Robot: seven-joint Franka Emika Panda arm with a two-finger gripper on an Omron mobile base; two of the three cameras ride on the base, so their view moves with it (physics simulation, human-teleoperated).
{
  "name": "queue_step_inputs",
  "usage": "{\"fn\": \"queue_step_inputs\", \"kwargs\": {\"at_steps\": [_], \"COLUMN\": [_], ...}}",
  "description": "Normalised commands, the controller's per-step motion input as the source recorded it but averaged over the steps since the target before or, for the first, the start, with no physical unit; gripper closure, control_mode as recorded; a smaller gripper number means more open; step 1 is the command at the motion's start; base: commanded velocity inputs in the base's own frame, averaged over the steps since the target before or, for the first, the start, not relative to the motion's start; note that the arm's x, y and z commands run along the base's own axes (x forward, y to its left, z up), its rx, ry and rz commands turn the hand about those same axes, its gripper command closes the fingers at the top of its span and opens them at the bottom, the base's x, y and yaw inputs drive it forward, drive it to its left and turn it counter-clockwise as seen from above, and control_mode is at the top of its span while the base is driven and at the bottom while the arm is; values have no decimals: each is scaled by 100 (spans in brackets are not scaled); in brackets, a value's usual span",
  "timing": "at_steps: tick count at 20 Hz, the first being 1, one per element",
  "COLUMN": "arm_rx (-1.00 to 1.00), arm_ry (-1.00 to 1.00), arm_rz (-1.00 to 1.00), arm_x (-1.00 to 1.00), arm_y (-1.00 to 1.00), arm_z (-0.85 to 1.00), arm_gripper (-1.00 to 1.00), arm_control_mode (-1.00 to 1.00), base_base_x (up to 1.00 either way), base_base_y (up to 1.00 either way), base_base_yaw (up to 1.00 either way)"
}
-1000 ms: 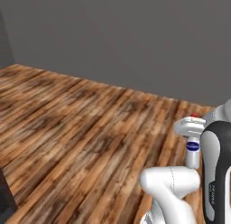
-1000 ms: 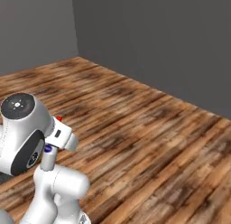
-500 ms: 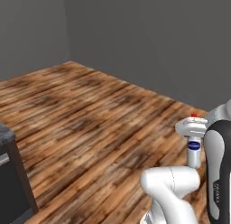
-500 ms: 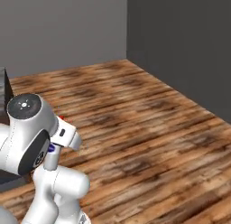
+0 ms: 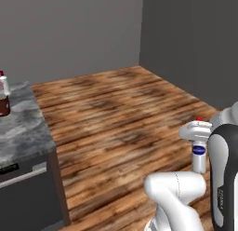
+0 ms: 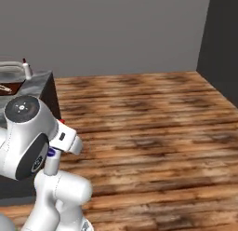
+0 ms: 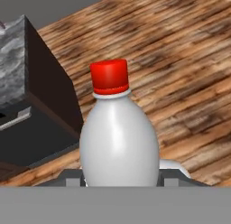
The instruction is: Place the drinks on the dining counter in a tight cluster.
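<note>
Between the gripper's (image 7: 119, 179) fingers stands the white bottle (image 7: 119, 144), clamped high on its body, upright, red cap up, carried above the floor (image 5: 121, 113). The counter (image 5: 21, 132) lies off to the hand's left; its near corner shows in the hand view. At the counter's far edge one other bottle waits, so the coming move likely runs leftward toward it.

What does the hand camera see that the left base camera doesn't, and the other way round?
Hand view: the white bottle close up, gripped by the pincer. Left base view: a pale bottle and part of a dark red thing on the dining counter. Both: the counter's grey marbled top, the wood floor, the held bottle's red cap.
</note>
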Motion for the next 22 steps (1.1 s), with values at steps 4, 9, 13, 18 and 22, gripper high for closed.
{"fn": "queue_step_inputs", "kwargs": {"at_steps": [4,9,13,18,22], "arm_rx": [0,0,0,0,0], "arm_ry": [0,0,0,0,0], "arm_rz": [0,0,0,0,0], "arm_x": [0,0,0,0,0], "arm_y": [0,0,0,0,0], "arm_z": [0,0,0,0,0], "arm_gripper": [100,100,100,100,100], "arm_control_mode": [100,100,100,100,100], "base_base_x": [94,100,100,100,100], "base_base_y": [-97,-94,-51,-62,-92], "base_base_yaw": [37,21,36,42,39]}}
